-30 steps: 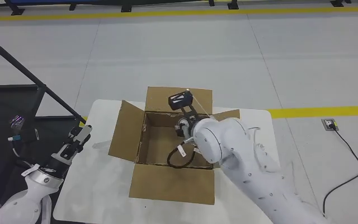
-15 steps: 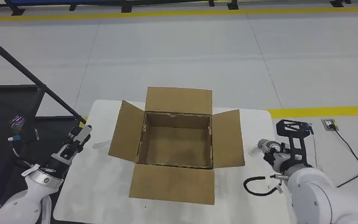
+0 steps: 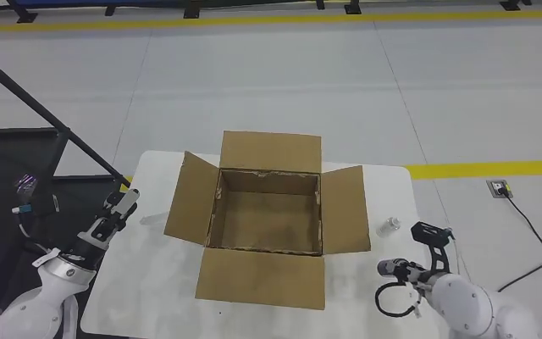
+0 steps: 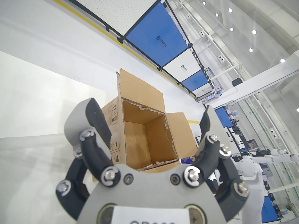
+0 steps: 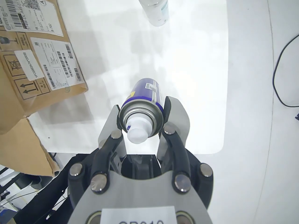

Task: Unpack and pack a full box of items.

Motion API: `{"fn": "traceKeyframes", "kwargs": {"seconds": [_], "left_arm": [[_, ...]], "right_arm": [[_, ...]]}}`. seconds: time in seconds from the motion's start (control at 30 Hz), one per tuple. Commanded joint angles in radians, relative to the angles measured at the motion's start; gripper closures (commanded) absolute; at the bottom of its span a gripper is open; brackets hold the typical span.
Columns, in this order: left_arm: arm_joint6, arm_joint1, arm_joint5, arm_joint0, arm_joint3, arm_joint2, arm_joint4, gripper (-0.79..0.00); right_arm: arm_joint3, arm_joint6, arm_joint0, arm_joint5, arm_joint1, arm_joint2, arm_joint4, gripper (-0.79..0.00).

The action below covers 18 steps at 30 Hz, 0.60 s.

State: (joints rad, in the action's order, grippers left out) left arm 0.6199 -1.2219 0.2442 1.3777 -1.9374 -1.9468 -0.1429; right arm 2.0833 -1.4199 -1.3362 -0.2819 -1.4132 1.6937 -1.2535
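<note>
Clamping a blue spray can [image 5: 146, 93] in the right claw [image 5: 142, 114], white bottle [image 5: 155, 3], perhaps upright, beyond its tips; holding the left claw [image 4: 150, 113] wide before the box [image 4: 149, 138].

Bright, even light throughout, from rows of ceiling lamps [image 4: 252, 31] overhead. White counter [image 5: 186, 71] glossy, near blown out, pale reflections on it. Box [image 5: 9, 75] throws a soft grey shadow onto counter beside it; box inside dimmer from top. Spray can [image 5: 144, 99] metal rim gleams. Wrist views bend straight lines hard toward edges.
</note>
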Motion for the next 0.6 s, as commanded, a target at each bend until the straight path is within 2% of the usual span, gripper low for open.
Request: {"fn": "traceKeyframes", "kwargs": {"seconds": [0.0,0.17,0.37,0.4,0.43,0.57], "left_arm": [[0.0,0.0,0.0,0.0,0.0,0.0,0.0,-0.785],[0.0,0.0,0.0,0.0,0.0,0.0,0.0,-0.785],[0.0,0.0,0.0,0.0,0.0,0.0,0.0,-0.785],[0.0,0.0,0.0,0.0,0.0,0.0,0.0,-0.785],[0.0,0.0,0.0,0.0,0.0,0.0,0.0,-0.785],[0.0,0.0,0.0,0.0,0.0,0.0,0.0,-0.785]], "right_arm": [[-0.056,0.015,0.024,0.011,0.002,-0.015,-0.021,0.0],[-0.152,0.017,0.089,0.02,0.007,-0.032,-0.024,0.0],[-0.222,0.037,0.121,0.011,0.011,-0.031,0.0,0.0],[-0.23,0.04,0.125,0.01,0.012,-0.031,0.001,-0.04],[-0.236,0.041,0.127,0.01,0.012,-0.031,0.004,-0.129],[-0.253,0.047,0.132,0.007,0.015,-0.032,0.016,-0.311]]}}
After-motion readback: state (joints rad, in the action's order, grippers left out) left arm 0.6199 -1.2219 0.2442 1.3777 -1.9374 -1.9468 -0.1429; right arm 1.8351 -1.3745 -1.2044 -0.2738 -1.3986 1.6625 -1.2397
